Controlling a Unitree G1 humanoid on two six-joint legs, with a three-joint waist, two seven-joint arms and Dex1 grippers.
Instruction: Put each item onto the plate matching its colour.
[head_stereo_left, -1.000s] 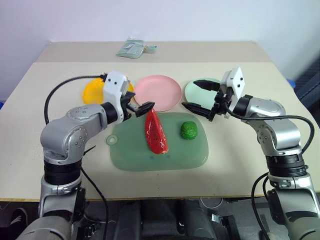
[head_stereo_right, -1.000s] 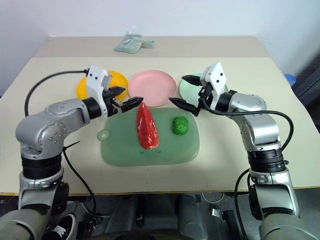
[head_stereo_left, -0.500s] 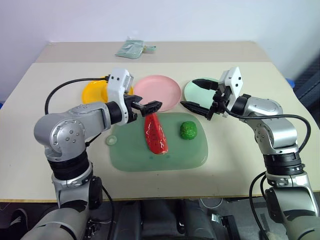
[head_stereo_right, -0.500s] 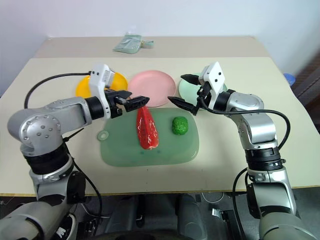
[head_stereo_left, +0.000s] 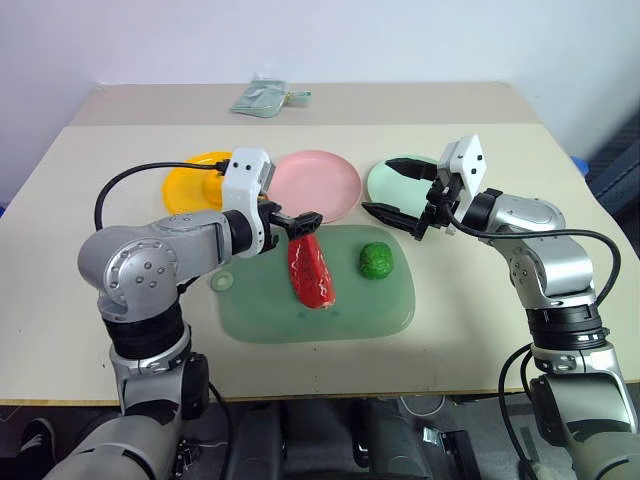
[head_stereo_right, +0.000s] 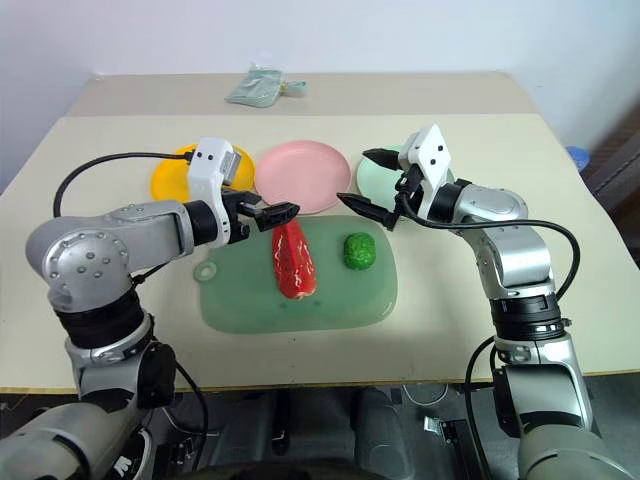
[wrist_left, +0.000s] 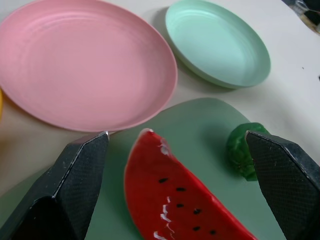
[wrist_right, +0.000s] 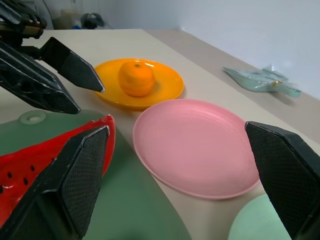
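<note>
A long red slice (head_stereo_left: 312, 270) lies on the large green tray (head_stereo_left: 260, 310), with a bumpy green ball (head_stereo_left: 377, 261) to its right. My left gripper (head_stereo_left: 303, 222) hangs open just above the slice's far end, one finger on each side of its tip (wrist_left: 150, 145). The pink plate (head_stereo_left: 315, 185) lies bare right behind it. An orange fruit (wrist_right: 136, 78) sits on the yellow-orange plate (head_stereo_left: 190, 182). My right gripper (head_stereo_left: 377, 185) is open and held level above the near left rim of the mint green plate (head_stereo_left: 392, 182), holding nothing.
A pale green packet (head_stereo_left: 268, 97) lies at the far edge of the table. A black cable (head_stereo_left: 130, 180) loops from my left wrist over the table's left part. The tray has a small round handle hole (head_stereo_left: 221, 282) at its left end.
My left gripper has sunk a little and rolled at the wrist, settling over the far tip of the red slice. The right arm has kept still.
</note>
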